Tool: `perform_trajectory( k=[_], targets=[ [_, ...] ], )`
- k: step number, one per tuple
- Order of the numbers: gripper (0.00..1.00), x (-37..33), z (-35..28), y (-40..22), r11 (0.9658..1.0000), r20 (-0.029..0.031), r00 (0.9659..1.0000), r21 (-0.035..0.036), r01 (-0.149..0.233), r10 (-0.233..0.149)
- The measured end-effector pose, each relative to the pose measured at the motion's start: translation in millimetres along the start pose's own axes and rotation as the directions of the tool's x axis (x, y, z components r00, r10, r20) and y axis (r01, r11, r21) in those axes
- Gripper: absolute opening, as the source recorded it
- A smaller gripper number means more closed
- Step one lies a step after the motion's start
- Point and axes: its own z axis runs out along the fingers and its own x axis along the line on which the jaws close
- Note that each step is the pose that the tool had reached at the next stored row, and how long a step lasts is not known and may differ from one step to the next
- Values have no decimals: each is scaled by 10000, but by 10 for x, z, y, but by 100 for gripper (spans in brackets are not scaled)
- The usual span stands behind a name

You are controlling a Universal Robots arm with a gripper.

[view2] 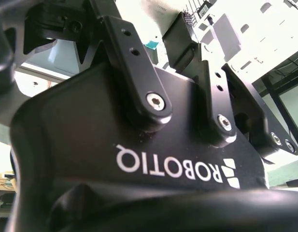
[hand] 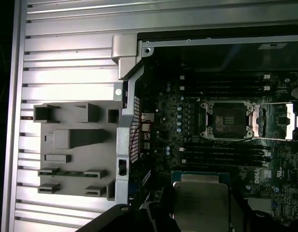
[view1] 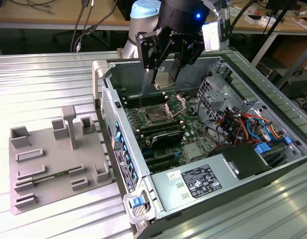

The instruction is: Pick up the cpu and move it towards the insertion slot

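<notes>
Cpu is off the grey plastic tray and up in the air inside the open computer case, clamped between the fingers of the gripper, which presses on two opposite edges of the chip. In the first wrist view its pale metal top shows flat between the dark finger parts. So the pick-up looks done, and most of the travel too, since the chip is already over the motherboard and not over the ribbed metal table.

What is left is the last of the approach. The insertion slot lies below the chip and a little nearer the exterior camera, well apart from it in height. Its hinged bracket stands open on the exterior view's right, so the dark socket square is uncovered.

Room is fair above the board but tighter low down. Long black memory slots run along both sides of the socket, the raised bracket stands just beside it, and the case's rear wall is close behind the gripper. The drive cage and the bundle of cables sit further off on the exterior view's right, clear of the fingers
</notes>
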Motion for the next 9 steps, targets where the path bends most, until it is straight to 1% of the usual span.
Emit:
perform_trajectory(
  k=[9],
  targets=[
    [55, -68, 0, -2, 10000, 0, 10000, 0, -1, 1]
  ],
)
